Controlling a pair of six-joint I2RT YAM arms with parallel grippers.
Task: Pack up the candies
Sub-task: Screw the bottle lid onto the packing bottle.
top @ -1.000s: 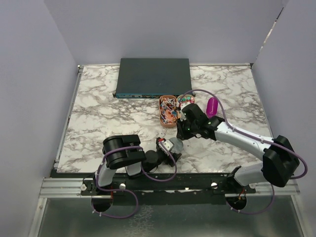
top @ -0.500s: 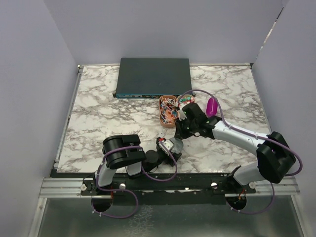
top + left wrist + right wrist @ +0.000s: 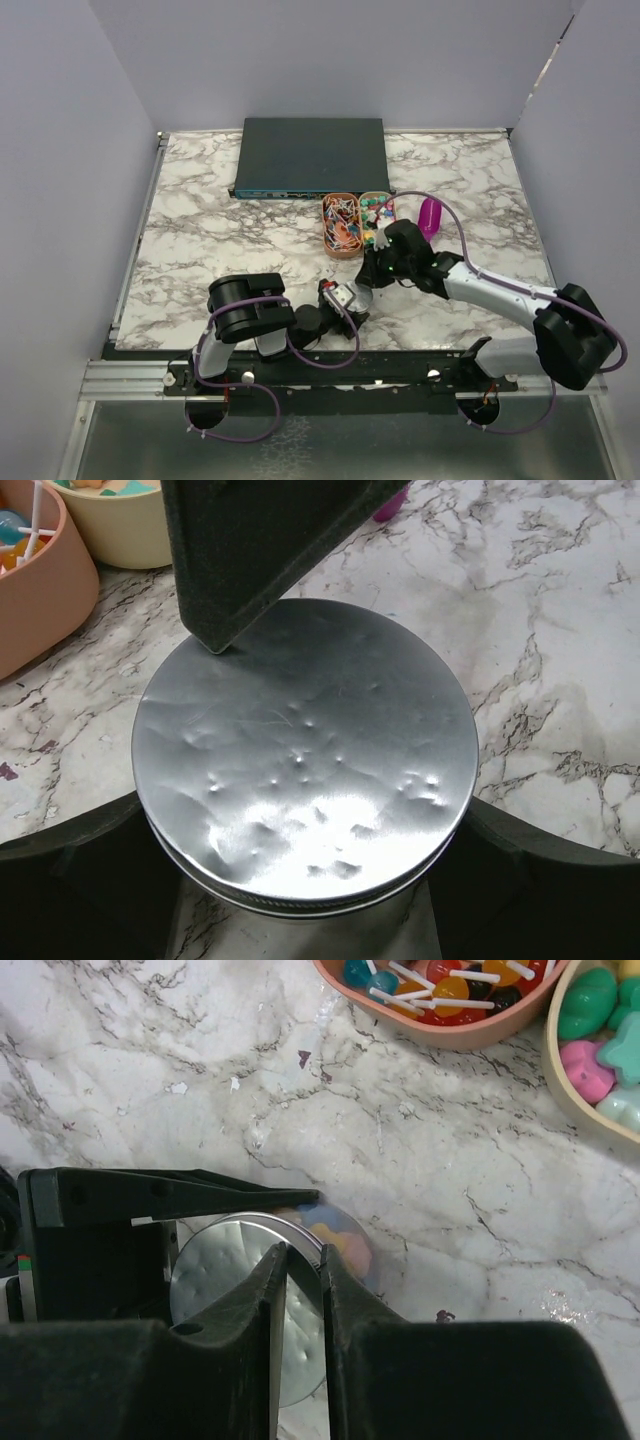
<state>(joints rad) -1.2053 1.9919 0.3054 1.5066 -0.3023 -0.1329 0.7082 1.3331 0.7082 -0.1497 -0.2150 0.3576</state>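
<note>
— Where are the candies, and what have you hold of?

— Nearest me, my left gripper [image 3: 305, 865] stands wide but clamped on the sides of the jar [image 3: 352, 1252]. I judge it is steadying the jar on the tabletop [image 3: 220, 230] so it cannot turn or slide. My right gripper [image 3: 300, 1280] is drawn nearly shut with the rim of the lid [image 3: 300, 760] in the slit, which I take for a pinch. The candies [image 3: 335, 1232] are in the jar, under that lid.

— Which view shows them?

— Only my right wrist: pastel beads through the clear wall, at the lid's 2 o'clock. My left wrist sees just dented metal. From above, beyond the jar at 12 o'clock, sit a lollipop bowl [image 3: 450, 1040] and a cream bowl [image 3: 570, 1100]. The purple scoop [image 3: 430, 215] lies between 1 and 2 o'clock, and a dark box [image 3: 310, 155] is farthest.
</note>
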